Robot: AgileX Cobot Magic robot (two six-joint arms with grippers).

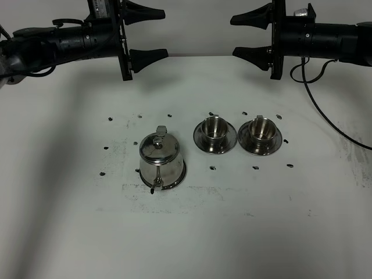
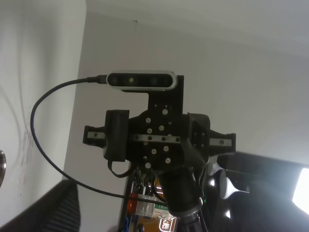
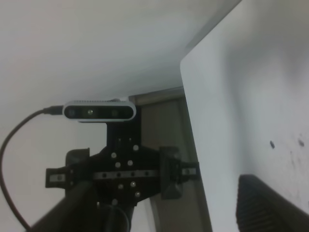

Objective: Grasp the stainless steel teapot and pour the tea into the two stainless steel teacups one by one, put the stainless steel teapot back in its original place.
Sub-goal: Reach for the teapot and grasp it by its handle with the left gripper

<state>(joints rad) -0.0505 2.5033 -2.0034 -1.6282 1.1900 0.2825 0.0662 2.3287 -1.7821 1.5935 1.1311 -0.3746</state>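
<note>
1. The left gripper is wide open and empty, high over the far edge of the table.
2. The right gripper is also wide open and empty.
3. The teapot stands upright on the table, with the first cup near it and the second cup beyond.

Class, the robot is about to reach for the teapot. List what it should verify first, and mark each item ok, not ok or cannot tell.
1. Left hand open and empty: ok.
2. Right hand open, empty, and clear of the cups: ok.
3. Teapot upright with nothing blocking it: ok.
4. Teacup beside the teapot upright, mouth up: ok.
5. Far teacup upright, mouth up: ok.
6. Tea inside the teapot: cannot tell, the pot is closed.
</note>
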